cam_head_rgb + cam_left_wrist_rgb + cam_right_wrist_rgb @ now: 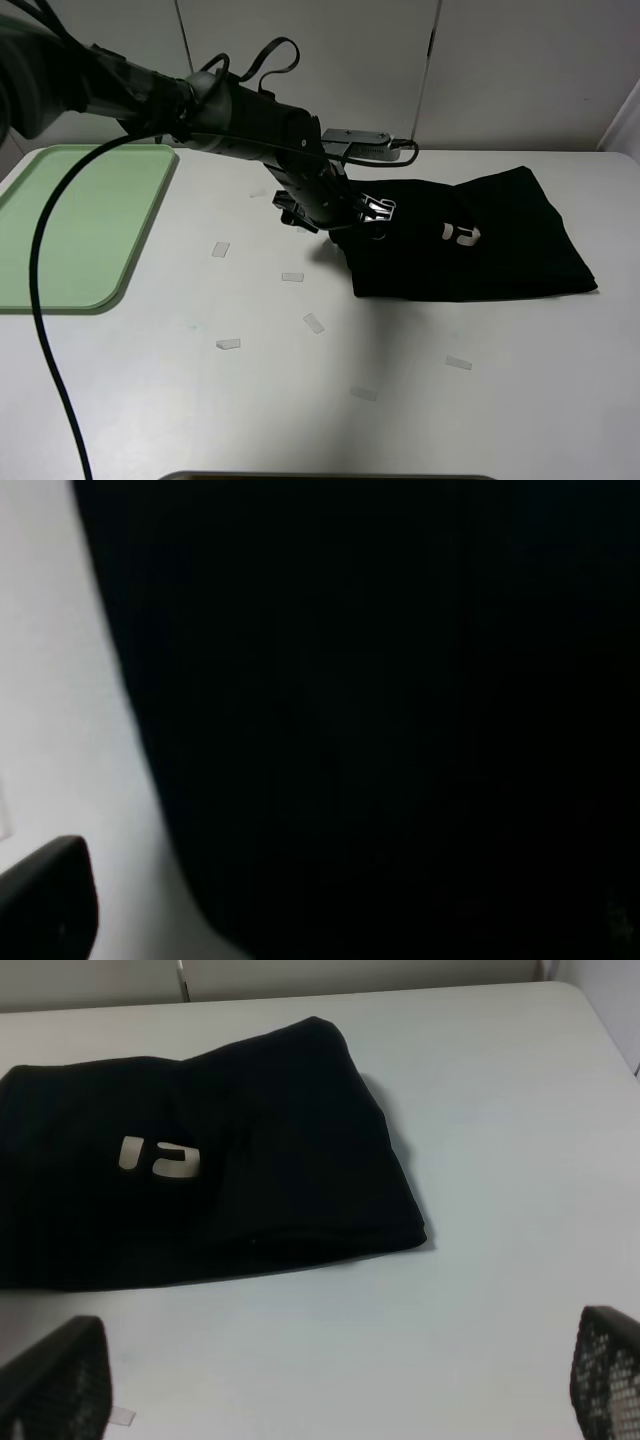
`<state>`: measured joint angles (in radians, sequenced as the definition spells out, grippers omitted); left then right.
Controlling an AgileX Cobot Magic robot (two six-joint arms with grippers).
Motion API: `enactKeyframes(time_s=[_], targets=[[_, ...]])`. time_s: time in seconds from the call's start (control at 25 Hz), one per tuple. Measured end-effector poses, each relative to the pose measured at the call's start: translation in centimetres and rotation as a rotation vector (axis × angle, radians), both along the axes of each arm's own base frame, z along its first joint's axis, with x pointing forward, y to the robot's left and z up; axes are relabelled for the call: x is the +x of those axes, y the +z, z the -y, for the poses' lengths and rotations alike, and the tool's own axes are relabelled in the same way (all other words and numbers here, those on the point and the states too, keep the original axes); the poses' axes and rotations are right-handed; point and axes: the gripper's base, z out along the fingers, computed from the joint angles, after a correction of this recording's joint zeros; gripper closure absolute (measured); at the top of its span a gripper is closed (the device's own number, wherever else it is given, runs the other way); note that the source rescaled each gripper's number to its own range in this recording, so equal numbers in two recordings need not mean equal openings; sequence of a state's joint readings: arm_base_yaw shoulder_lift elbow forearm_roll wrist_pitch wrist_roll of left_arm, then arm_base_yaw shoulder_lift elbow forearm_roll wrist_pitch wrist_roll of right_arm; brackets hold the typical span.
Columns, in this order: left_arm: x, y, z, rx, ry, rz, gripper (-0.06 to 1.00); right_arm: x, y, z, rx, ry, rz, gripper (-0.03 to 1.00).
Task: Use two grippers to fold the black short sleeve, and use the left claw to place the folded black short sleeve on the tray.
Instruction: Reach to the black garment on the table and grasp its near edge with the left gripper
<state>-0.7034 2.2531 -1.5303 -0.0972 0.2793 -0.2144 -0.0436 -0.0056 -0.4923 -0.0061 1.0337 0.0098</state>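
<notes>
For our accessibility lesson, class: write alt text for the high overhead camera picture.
A black robot arm reaches from the upper left across a white table, its gripper at the left edge of a folded black T-shirt. A pale-green tray lies at far left.

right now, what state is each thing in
tray, bare where visible
black short sleeve, folded, lying off the tray
left tool, open, at the black short sleeve's edge
right tool, open, holding nothing
</notes>
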Motion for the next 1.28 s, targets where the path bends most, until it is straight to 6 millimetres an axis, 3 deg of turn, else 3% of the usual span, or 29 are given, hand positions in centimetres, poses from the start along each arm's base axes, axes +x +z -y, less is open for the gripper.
enactKeyframes(time_s=[0.24,0.92,1.08,1.28], targets=[[-0.6,-1.8,1.1,-0.019,0.03,-0.018,-0.05,0.0,0.0,0.0,0.0,0.0,0.0,-0.03],[-1.1,-3.5,4.4,-0.158,0.023,0.126,-0.04,0.0,0.0,0.0,0.0,0.0,0.0,-0.03],[-1.2,-3.8,4.8,-0.19,0.04,0.138,0.04,0.0,0.0,0.0,0.0,0.0,0.0,-0.03],[-1.3,-4.0,5.0,-0.209,0.066,0.126,0.32,0.0,0.0,0.0,0.0,0.0,0.0,-0.03]])
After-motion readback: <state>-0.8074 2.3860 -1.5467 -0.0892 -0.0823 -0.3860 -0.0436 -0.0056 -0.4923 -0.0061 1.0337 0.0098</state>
